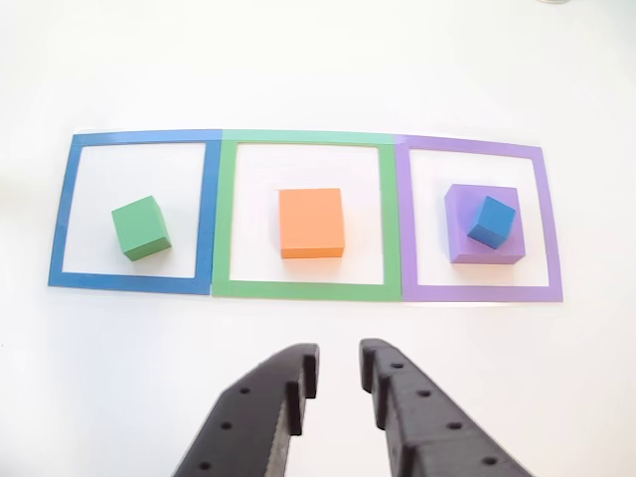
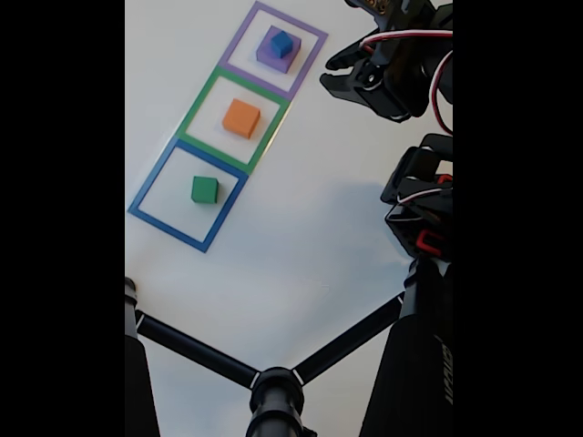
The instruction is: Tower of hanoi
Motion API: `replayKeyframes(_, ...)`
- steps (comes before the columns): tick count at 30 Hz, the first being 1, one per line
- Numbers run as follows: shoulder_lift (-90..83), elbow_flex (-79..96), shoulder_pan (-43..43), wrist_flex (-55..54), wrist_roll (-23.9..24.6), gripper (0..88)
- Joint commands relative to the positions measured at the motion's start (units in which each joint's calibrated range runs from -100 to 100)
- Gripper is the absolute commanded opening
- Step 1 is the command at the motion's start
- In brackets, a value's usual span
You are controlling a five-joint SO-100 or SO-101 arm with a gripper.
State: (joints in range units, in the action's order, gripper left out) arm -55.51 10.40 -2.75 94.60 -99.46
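at the table's near edge in the other view, the gripper (image 1: pixel 338 373) hangs empty, its two dark fingers parted by a narrow gap and pointed at the row of squares ahead. nothing sits between the jaws. in the fixed view the gripper (image 2: pixel 339 75) is off to the right of the row, clear of every block.

just beyond the fingertips lies the green outline (image 1: pixel 225 219), with the orange block (image 1: pixel 311 223) near its middle. to the left in that view, the green block (image 1: pixel 139 228) sits in the blue outline (image 1: pixel 62 214), slightly turned. to the right, the purple block (image 1: pixel 483 238) rests in the purple outline (image 1: pixel 549 224), and the blue cube (image 1: pixel 492 221) sits on top of it, skewed toward a corner (it looks stable enough). the fixed view shows the same order running up the white table (image 2: pixel 301 237): green block (image 2: pixel 205 189), orange block (image 2: pixel 241 118), then blue cube (image 2: pixel 281 42) on the purple block (image 2: pixel 268 55).

the puzzle appears to be mid-game: the widest block is seated in the purple square, and only the smallest stands on it. a likely next move is to lift the blue cube off onto the green block, freeing the purple block for the orange one. that calls for opening wider, swinging right in the other view, and matching the cube's skew before closing.
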Motion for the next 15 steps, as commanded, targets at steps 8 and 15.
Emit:
replayKeyframes(8, -0.16, -2.13, 12.82, -0.27, -0.54, 0.2)
replayKeyframes(15, -0.16, -2.31, 21.73, -0.35, -0.54, 0.2)
